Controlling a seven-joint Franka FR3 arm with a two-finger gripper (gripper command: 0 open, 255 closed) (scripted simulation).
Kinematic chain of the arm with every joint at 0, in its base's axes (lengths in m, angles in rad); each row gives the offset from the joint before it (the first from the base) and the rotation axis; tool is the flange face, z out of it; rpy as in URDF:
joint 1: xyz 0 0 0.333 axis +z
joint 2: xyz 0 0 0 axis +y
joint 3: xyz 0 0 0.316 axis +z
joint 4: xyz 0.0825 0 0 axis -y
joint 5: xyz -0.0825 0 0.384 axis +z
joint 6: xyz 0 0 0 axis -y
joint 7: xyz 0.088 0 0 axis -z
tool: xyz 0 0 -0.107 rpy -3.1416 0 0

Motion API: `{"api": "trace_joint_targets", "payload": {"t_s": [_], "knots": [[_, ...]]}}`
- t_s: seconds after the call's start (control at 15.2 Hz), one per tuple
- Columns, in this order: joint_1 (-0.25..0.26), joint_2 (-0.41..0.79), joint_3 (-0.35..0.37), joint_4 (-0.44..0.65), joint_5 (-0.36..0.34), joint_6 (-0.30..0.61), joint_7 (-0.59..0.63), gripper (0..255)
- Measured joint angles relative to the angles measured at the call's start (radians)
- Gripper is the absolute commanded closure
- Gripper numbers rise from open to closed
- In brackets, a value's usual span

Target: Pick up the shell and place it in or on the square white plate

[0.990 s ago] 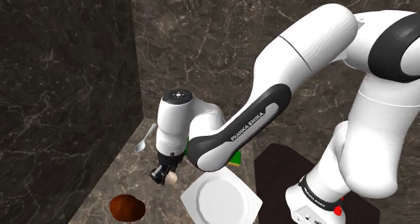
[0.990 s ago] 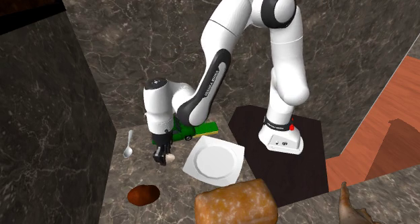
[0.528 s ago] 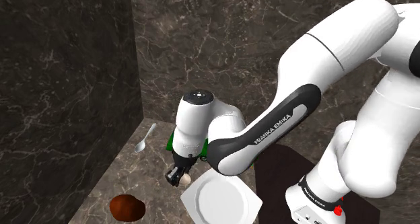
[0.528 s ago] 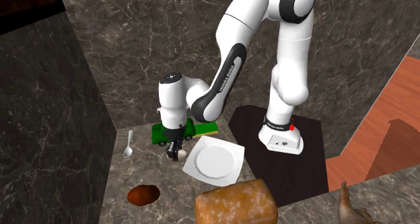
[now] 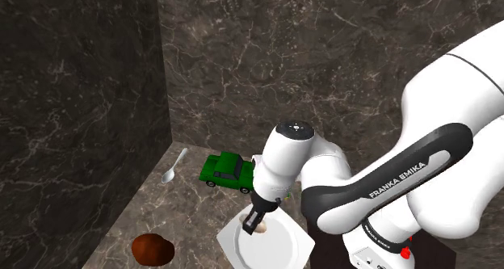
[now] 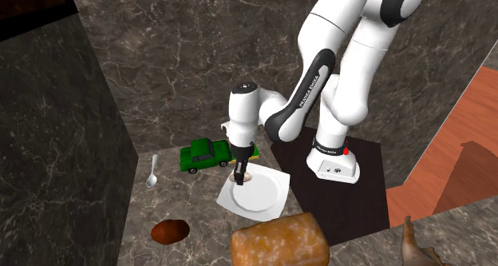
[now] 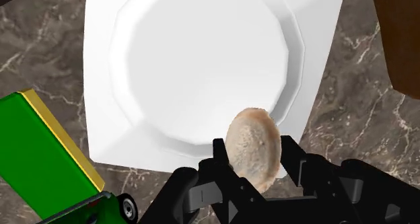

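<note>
Bench (image 5: 190, 215): dark brown marble, pale veins, glossy. Walls (image 5: 81, 98): same dark marble, meeting in corner behind bench. Reddish wood floor (image 6: 459, 144) at second exterior view's right. Gripper (image 7: 254, 148) clenched on pale shell (image 7: 252, 138), held over edge of square white plate (image 7: 202, 61); cannot tell if shell touches plate. Green toy car (image 5: 228, 170) just beside plate. Spoon (image 5: 173, 167) near wall corner. Brown lump (image 5: 152, 248) apart on bench. Bread loaf (image 6: 279, 239) near plate.
</note>
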Motion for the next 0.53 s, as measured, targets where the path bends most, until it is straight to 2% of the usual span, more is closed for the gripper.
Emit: {"api": "trace_joint_targets", "payload": {"t_s": [0.26,0.53], "knots": [[0.088,-0.141,-0.019,-0.148,0.125,0.004,-0.055,255],[0.098,-0.094,-0.006,-0.175,0.143,0.077,-0.054,255]]}}
